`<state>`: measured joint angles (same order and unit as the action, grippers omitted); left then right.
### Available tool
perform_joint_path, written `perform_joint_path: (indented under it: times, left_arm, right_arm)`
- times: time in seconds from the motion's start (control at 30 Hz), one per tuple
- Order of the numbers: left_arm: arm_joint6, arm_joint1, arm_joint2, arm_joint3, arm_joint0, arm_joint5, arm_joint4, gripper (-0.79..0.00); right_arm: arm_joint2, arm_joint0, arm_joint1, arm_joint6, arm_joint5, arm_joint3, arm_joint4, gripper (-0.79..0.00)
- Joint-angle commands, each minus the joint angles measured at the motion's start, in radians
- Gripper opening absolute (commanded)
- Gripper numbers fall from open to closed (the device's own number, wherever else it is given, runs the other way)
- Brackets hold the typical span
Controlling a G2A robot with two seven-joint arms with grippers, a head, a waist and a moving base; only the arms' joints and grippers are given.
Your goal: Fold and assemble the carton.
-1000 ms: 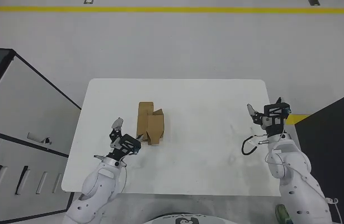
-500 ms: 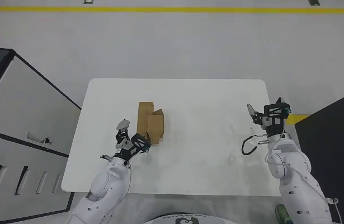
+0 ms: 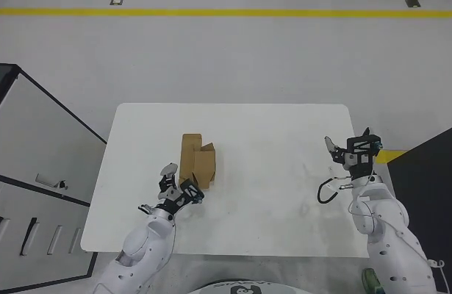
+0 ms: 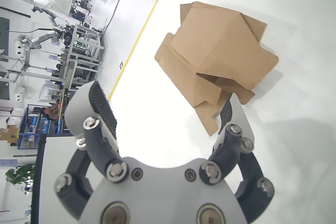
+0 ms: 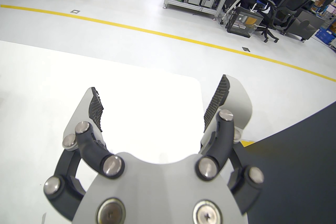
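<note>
A brown cardboard carton [image 3: 198,165], partly folded with loose flaps, lies left of the middle of the white table [image 3: 284,147]. The left wrist view shows the carton [image 4: 220,51] lying with an open end and flaps toward the camera. My left gripper [image 3: 179,184] is open just at the carton's near end; one fingertip [image 4: 227,109] sits right beside a low flap, the other finger [image 4: 101,104] stands wide of it. My right gripper [image 3: 348,143] is open at the table's right edge, far from the carton, with nothing between its fingers [image 5: 223,96].
A light grey cabinet [image 3: 27,169] stands left of the table. A dark surface [image 5: 296,156] lies beside the table's right edge near my right gripper. A yellow floor line [image 3: 226,12] runs beyond the table's far side.
My left arm has moved right along the table's near side, bringing its open gripper up to the carton's near end. The right arm and the carton have stayed put.
</note>
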<state>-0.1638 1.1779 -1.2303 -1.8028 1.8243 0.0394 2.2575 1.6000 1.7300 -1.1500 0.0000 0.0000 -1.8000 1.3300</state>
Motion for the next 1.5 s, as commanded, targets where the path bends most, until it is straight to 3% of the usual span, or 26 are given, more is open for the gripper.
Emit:
perform_joint_path:
  times: [0.0, 0.5, 0.6, 0.77, 0.9, 1.2, 1.47]
  left_arm:
    - [-0.019, 0.002, 0.009, 0.012, -0.004, 0.006, 0.014, 0.000]
    - [-0.060, 0.024, 0.049, 0.074, -0.044, 0.074, -0.029, -0.003]
    - [-0.053, 0.026, 0.053, 0.084, -0.049, 0.077, -0.033, -0.123]
    - [-0.053, 0.031, 0.061, 0.113, -0.065, 0.081, -0.028, -0.175]
    - [-0.057, 0.035, 0.069, 0.126, -0.076, 0.087, -0.037, -0.314]
    - [-0.056, 0.043, 0.089, 0.155, -0.089, 0.090, -0.029, -0.311]
    - [-0.067, 0.052, 0.105, 0.172, -0.105, 0.105, -0.025, -0.397]
  right_arm:
    - [0.000, 0.000, 0.000, 0.000, 0.000, 0.000, 0.000, 0.000]
    - [0.000, 0.000, 0.000, 0.000, 0.000, 0.000, 0.000, 0.000]
    - [0.000, 0.000, 0.000, 0.000, 0.000, 0.000, 0.000, 0.000]
    - [0.000, 0.000, 0.000, 0.000, 0.000, 0.000, 0.000, 0.000]
    - [0.000, 0.000, 0.000, 0.000, 0.000, 0.000, 0.000, 0.000]
    - [0.000, 0.000, 0.000, 0.000, 0.000, 0.000, 0.000, 0.000]
    - [0.000, 0.000, 0.000, 0.000, 0.000, 0.000, 0.000, 0.000]
